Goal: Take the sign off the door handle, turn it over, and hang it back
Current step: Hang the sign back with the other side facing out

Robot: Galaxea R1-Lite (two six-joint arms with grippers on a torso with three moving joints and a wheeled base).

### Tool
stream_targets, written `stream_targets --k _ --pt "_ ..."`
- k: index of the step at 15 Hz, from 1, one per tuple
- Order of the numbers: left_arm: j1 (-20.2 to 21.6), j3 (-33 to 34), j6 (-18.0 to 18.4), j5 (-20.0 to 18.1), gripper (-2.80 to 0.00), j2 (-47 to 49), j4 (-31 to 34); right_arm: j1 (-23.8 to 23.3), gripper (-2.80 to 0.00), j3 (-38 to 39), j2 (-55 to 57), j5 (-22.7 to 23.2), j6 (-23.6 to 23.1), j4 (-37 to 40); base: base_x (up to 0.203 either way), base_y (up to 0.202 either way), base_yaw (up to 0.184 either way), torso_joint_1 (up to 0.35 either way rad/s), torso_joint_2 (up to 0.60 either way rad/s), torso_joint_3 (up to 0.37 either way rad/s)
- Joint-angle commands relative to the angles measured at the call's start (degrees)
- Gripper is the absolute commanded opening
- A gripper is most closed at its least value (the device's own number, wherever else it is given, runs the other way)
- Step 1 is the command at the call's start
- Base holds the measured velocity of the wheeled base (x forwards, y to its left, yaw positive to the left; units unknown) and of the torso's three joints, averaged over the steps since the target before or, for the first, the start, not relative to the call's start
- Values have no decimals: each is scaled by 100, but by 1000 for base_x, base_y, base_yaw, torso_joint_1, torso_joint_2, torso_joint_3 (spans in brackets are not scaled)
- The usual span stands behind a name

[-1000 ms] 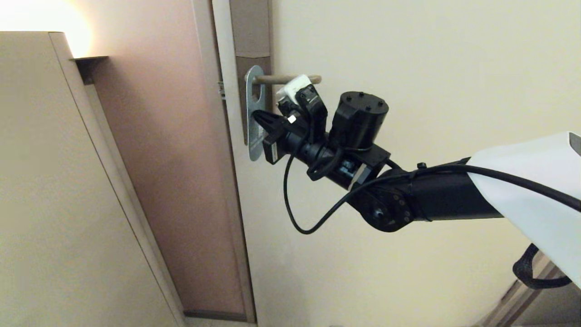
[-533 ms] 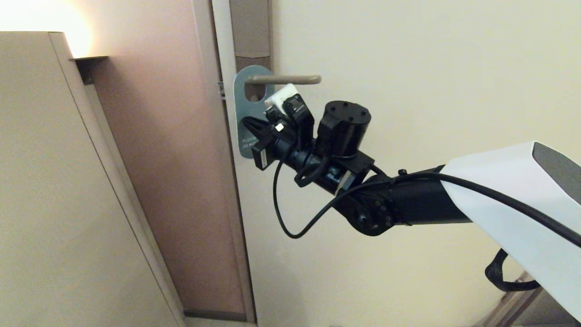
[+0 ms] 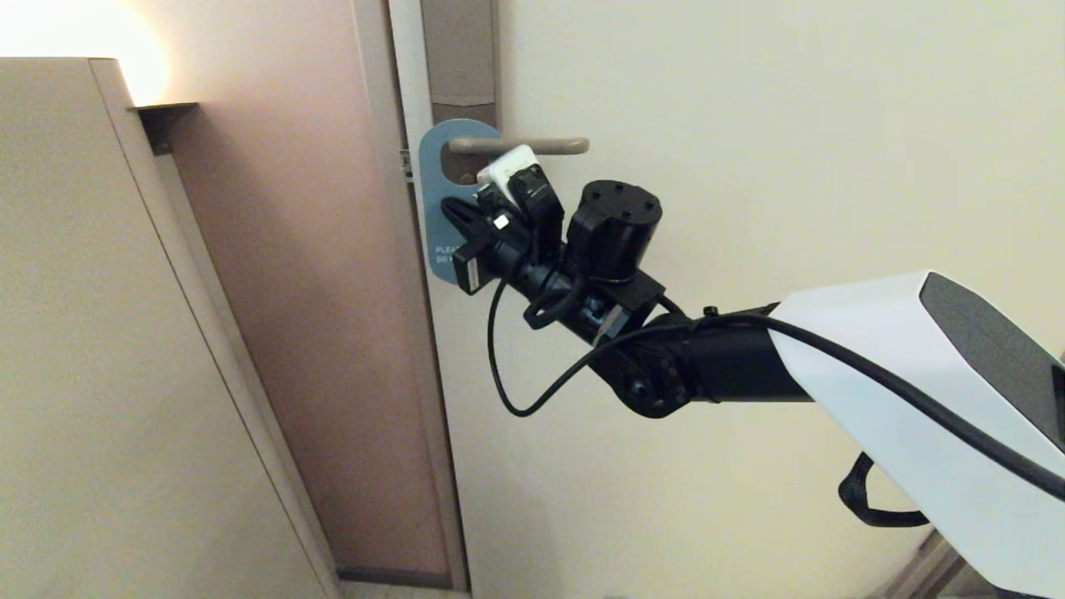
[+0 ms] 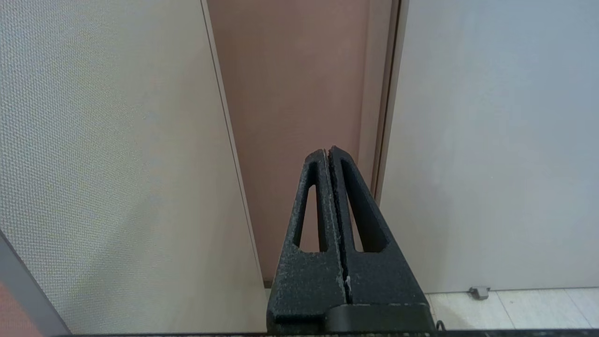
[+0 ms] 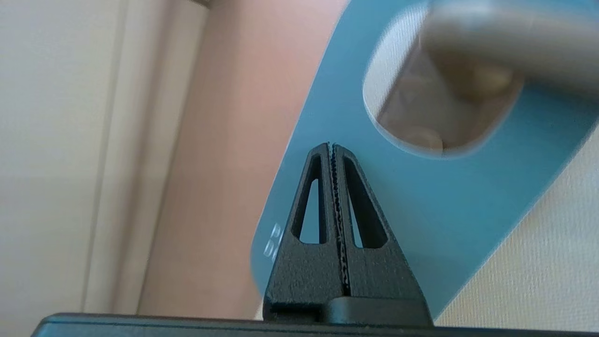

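Note:
The sign (image 3: 433, 195) hangs by its oval hole on the door handle (image 3: 532, 146), up against the lock plate (image 3: 460, 58). Its blue face is turned outward, with white lettering partly hidden by my arm. My right gripper (image 3: 446, 205) is shut just below the hole, its tips in front of the blue face. In the right wrist view the sign (image 5: 421, 196) spreads flat behind the right gripper (image 5: 331, 146), nothing between the jaws, and the handle (image 5: 505, 42) passes through the hole. My left gripper (image 4: 327, 150) is shut and empty, low down, pointing at the wall beside the door.
The cream door (image 3: 749, 166) fills the right side. Left of its frame is a pinkish-brown wall strip (image 3: 316, 291), then a beige cabinet panel (image 3: 91, 333). A small door stop (image 4: 478, 292) sits on the floor at the door's foot.
The sign has swung from edge-on to flat against the door, blue face out. My right arm has moved left toward the door, still shut.

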Motion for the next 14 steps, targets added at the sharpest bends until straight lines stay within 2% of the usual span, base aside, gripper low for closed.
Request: stream_targets --k 1,7,14 --pt "2 5 0 -3 -280 9 -1 -1 -280 -40 143 -80 -5 -33 0 0 0 0 0 0" --pt "2 5 0 -3 -280 9 -1 -22 -280 -164 465 -540 6 -311 0 0 0 0 0 0" --pt "2 5 0 -3 -280 9 -1 -134 -280 -160 328 -553 19 -295 0 0 0 0 0 0"
